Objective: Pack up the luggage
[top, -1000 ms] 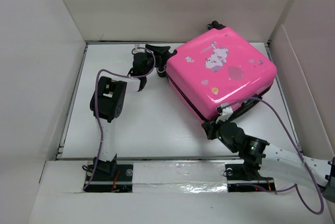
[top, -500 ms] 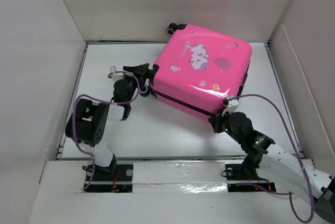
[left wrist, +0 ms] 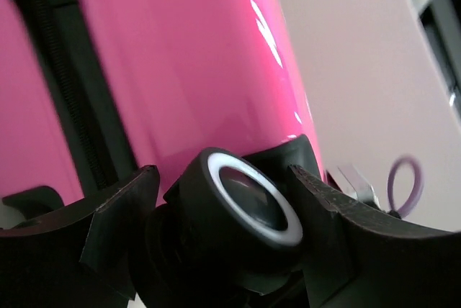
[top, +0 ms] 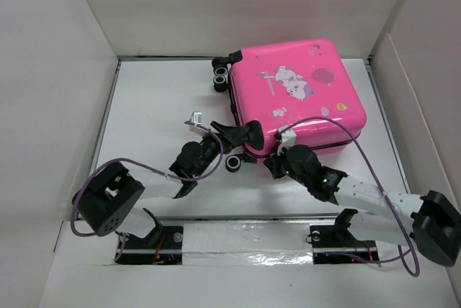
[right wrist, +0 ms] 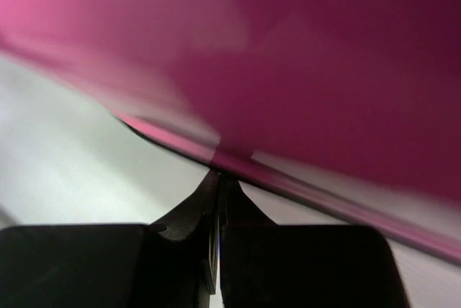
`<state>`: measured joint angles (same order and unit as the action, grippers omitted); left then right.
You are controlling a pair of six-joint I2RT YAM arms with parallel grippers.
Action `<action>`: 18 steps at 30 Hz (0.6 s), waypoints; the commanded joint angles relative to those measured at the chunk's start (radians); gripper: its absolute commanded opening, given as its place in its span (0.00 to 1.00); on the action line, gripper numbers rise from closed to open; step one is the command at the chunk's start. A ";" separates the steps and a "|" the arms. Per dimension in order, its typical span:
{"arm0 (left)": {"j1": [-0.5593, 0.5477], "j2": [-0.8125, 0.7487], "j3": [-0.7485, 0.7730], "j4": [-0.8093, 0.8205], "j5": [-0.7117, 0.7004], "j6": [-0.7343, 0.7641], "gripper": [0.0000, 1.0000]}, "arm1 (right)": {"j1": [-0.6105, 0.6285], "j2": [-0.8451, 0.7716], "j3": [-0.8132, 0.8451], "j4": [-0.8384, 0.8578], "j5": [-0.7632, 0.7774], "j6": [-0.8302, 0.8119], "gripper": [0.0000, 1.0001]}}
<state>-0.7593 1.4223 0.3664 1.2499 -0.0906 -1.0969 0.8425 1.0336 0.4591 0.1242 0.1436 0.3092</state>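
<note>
White table, boxed in by white walls.

Top view: the luggage lies flat and zipped at far right of centre, printed face up. Its wheeled end faces left, with a far wheel pair and a near wheel. Left gripper is at the near-left corner of the case, by the near wheel. Right gripper is against the case's near edge, just right of that wheel.

Left wrist view: the left gripper has its fingers spread, one on each side of the black wheel with its pale rim. Contact with the wheel can't be judged; the right finger looks very close. Glossy pink shell of the luggage and its black zipper band fill the frame above.

Right wrist view: blurred. The right gripper has its fingers pressed together with nothing between them, tips at the lower edge of the luggage. Table shows at left.
</note>
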 commanded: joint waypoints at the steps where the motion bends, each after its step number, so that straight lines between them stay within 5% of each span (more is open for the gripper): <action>1: -0.132 -0.065 0.106 -0.174 0.261 0.199 0.00 | 0.110 0.052 0.091 0.190 -0.076 -0.010 0.00; 8: -0.259 -0.138 0.242 -0.453 0.312 0.285 0.00 | 0.112 0.057 0.012 0.391 -0.097 -0.015 0.00; 15: -0.223 -0.146 0.334 -0.513 0.275 0.356 0.00 | 0.083 -0.217 -0.069 0.150 0.029 -0.004 0.00; 17: -0.210 -0.131 0.393 -0.567 0.282 0.383 0.49 | 0.032 -0.326 -0.098 0.074 0.028 -0.004 0.00; 18: -0.210 -0.125 0.422 -0.607 0.276 0.428 0.65 | 0.014 -0.433 -0.120 -0.002 0.018 -0.004 0.00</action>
<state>-0.9302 1.3064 0.6731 0.6861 -0.0021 -0.7544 0.9009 0.7834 0.3393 0.1120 0.1429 0.2882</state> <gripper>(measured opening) 0.605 0.011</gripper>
